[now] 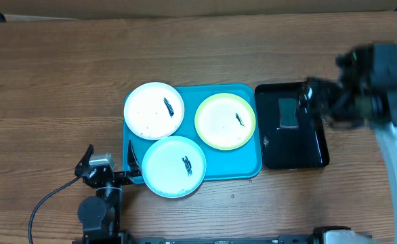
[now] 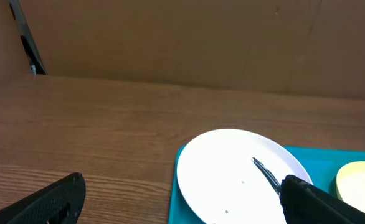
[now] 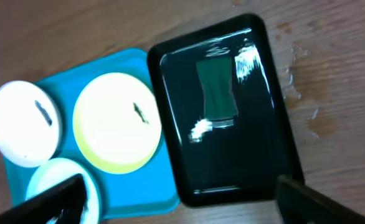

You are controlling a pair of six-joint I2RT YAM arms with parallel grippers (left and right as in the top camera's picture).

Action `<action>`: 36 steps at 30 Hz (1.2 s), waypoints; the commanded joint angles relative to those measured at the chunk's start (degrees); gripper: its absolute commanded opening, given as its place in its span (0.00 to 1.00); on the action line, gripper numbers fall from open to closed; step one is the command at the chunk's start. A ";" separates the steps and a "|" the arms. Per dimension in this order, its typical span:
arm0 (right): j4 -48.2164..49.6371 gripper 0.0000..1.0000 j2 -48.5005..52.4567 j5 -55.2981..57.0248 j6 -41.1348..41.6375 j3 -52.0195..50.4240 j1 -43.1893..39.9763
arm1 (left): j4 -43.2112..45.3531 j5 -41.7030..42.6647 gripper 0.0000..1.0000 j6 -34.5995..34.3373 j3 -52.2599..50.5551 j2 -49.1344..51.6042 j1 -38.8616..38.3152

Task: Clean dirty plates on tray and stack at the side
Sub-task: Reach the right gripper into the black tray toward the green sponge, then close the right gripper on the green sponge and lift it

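Note:
Three plates lie on the turquoise tray (image 1: 243,163): a white plate (image 1: 154,110) at back left, a yellow-green rimmed plate (image 1: 225,120) at right and a light blue rimmed plate (image 1: 175,166) in front. Each carries a small black smear. My left gripper (image 1: 136,169) is open at the tray's front left corner, beside the blue plate. In the left wrist view the left gripper (image 2: 182,208) frames the white plate (image 2: 232,174). My right gripper (image 1: 314,102), blurred, hovers open over the black tray; in its wrist view the right gripper (image 3: 189,202) holds nothing.
A glossy black tray (image 1: 300,149) sits right of the turquoise one, with a dark green sponge (image 1: 288,112) in it, seen as the sponge (image 3: 217,90) from the right wrist. Wet streaks mark the wood right of the black tray (image 3: 245,162). A cardboard wall stands behind the table.

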 commanded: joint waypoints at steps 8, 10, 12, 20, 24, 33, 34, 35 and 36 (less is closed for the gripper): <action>1.90 0.62 17.70 4.52 -2.29 1.51 0.57 | -0.11 -0.15 1.00 1.49 -0.20 -0.37 -0.37; 2.60 0.65 20.57 4.72 -2.54 1.46 1.09 | -0.11 -0.15 1.00 1.49 -0.20 -0.37 -0.37; 3.87 0.67 22.77 4.94 -2.75 0.98 1.75 | -0.11 -0.17 1.00 1.49 -0.20 -0.37 -0.37; 12.07 0.66 26.03 10.01 -2.69 -4.07 2.34 | -0.11 -0.15 1.00 1.49 -0.20 -0.37 -0.37; 17.59 0.64 26.67 10.03 -2.71 -8.72 2.38 | -0.11 -0.15 1.00 1.49 -0.20 -0.37 -0.37; 28.35 0.62 27.12 8.24 -5.29 -18.99 2.56 | -0.11 -0.15 1.00 1.49 -0.20 -0.37 -0.37; 28.94 0.61 27.12 8.26 -5.29 -19.30 2.54 | -0.11 -0.17 1.00 1.49 -0.20 -0.37 -0.37; 29.27 0.59 27.12 8.28 -5.29 -19.43 2.54 | -0.11 -0.17 1.00 1.49 -0.20 -0.37 -0.37; 29.46 0.58 27.12 8.28 -5.29 -19.43 2.54 | -0.11 -0.15 1.00 1.49 -0.20 -0.37 -0.37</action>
